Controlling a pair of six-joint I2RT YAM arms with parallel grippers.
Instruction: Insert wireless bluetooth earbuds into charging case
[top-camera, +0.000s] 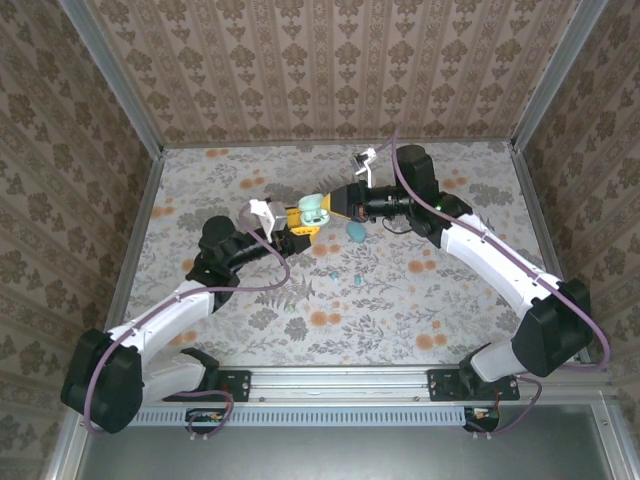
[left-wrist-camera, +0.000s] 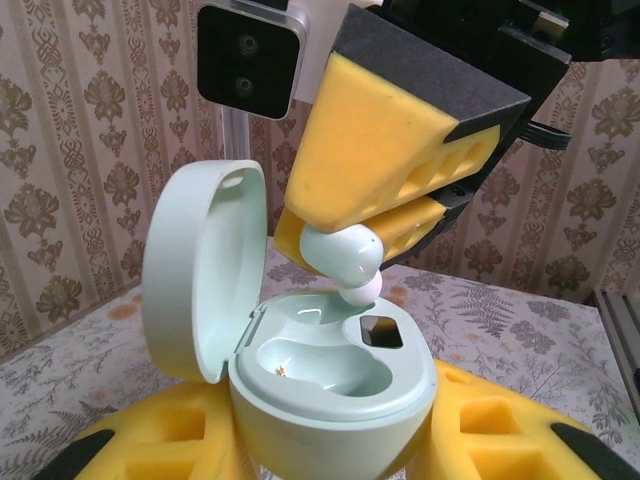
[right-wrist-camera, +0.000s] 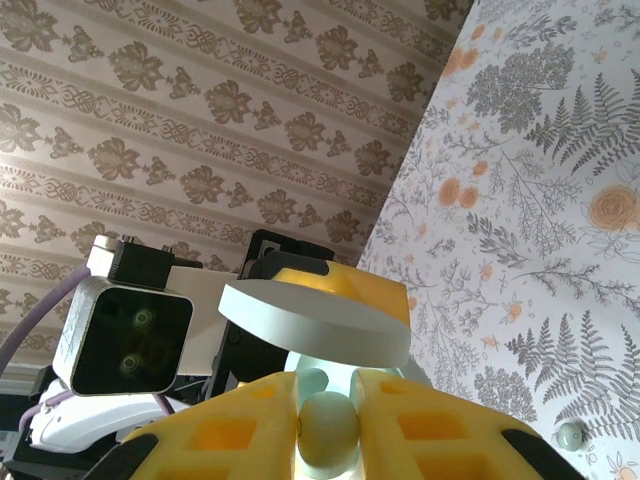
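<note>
Directly below the right gripper (top-camera: 337, 204), the charging case (left-wrist-camera: 330, 400) sits clamped between the two yellow foam-like fingers (left-wrist-camera: 150, 440) of the left gripper (top-camera: 298, 222), one block pressed to each side of its rounded base. The right gripper's jaws are closed to a narrow pinch on a single earbud (left-wrist-camera: 342, 255), which they hold at their very tips.

The earbud is a small, glossy, pale mint bulb with a rounder, matt, off-white tip. Its wider body lies roughly level, across the edge of the fingers. The tip points downward out of the pinch toward the open top of the case. It hangs just over the case's deck, next to a small dark glossy square; whether it touches the deck cannot be told. In the right wrist view the same earbud shows as a pale ball wedged in the slit between the two yellow pads.

The case is smooth mint plastic, pebble-shaped, its base upright in the left gripper. Its lid (left-wrist-camera: 200, 270) is swung open and stands nearly upright on the side away from the right gripper's fingers, its hollow inside facing the earbud. A kidney-shaped well is sunk in the deck under the earbud, with a tiny orange speck at its bottom.

Beneath both hands lies the table (top-camera: 450, 300), covered in a flat print of ferns and orange flowers. A teal oval piece (top-camera: 355, 232) rests on it just beside the right gripper.
</note>
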